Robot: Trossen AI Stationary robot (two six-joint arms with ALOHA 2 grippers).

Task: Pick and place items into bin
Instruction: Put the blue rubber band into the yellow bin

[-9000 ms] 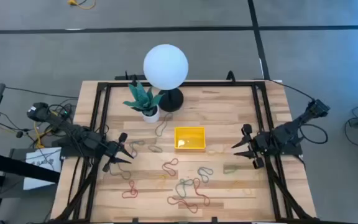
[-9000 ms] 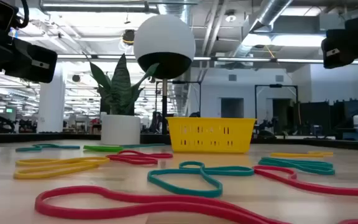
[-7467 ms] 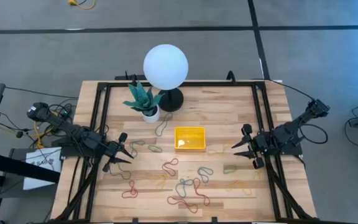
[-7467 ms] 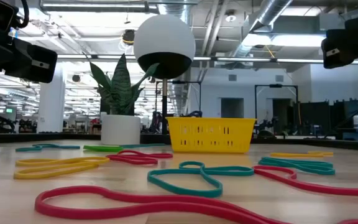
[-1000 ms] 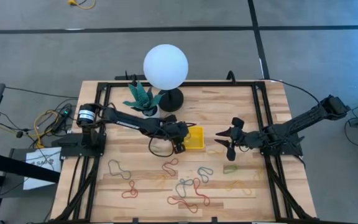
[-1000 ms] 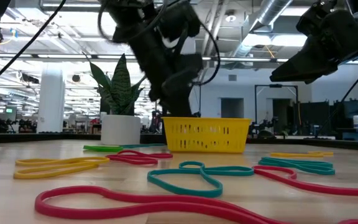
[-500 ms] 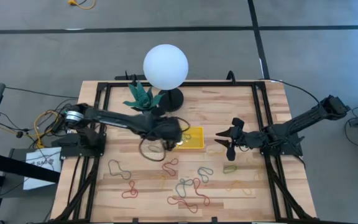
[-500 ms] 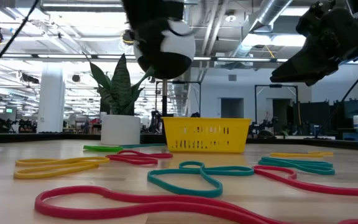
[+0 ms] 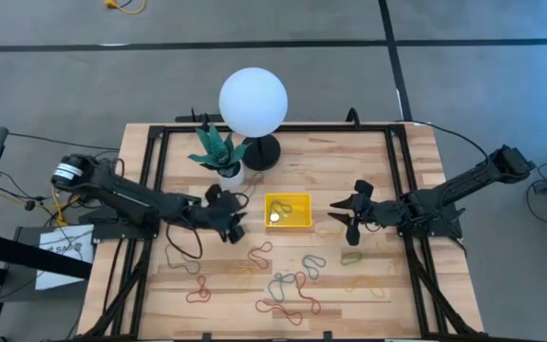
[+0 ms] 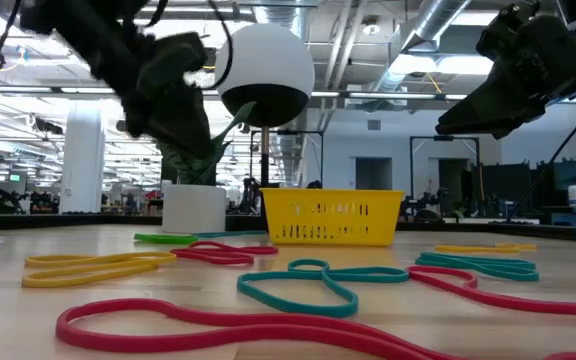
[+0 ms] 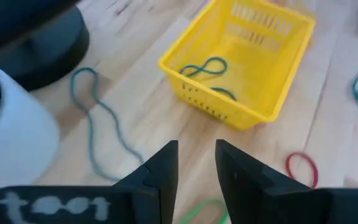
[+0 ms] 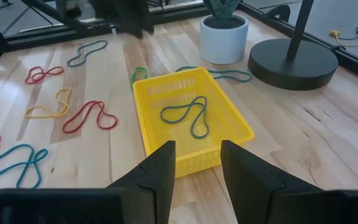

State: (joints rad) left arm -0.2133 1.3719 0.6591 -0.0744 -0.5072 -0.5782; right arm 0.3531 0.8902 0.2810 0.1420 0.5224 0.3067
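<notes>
- One green rubber-band loop (image 12: 189,114) lies inside the bin (image 9: 301,221), the yellow tray at mid-table. By my judgement a drop is done and the next pick is the step in hand.
- The left gripper (image 9: 234,228) sits just left of the bin, raised over the wood. Its fingers (image 11: 161,168) stand a little apart with nothing between them, so it is released and empty.
- The left arm reaches in from the left edge, stretched almost flat across the table and pointing at the bin's left side.
- The right gripper (image 9: 345,209) hovers just right of the bin, raised off the table in the low view. Its fingers (image 12: 157,169) are spread and hold nothing.
- The right arm comes in from the right edge, its forearm angled down toward the bin.
- Many loops remain on the near half of the table, among them a red loop (image 9: 259,253) just near-side of the bin and a green pair (image 9: 283,283) nearer.
- The next move likely calls for lowering onto one thin loop and pinching it flat against the wood. That could slip, since the bands are floppy and lie tangled.
- A white plant pot (image 9: 229,172) and a globe lamp (image 9: 253,102) stand at the far side.
</notes>
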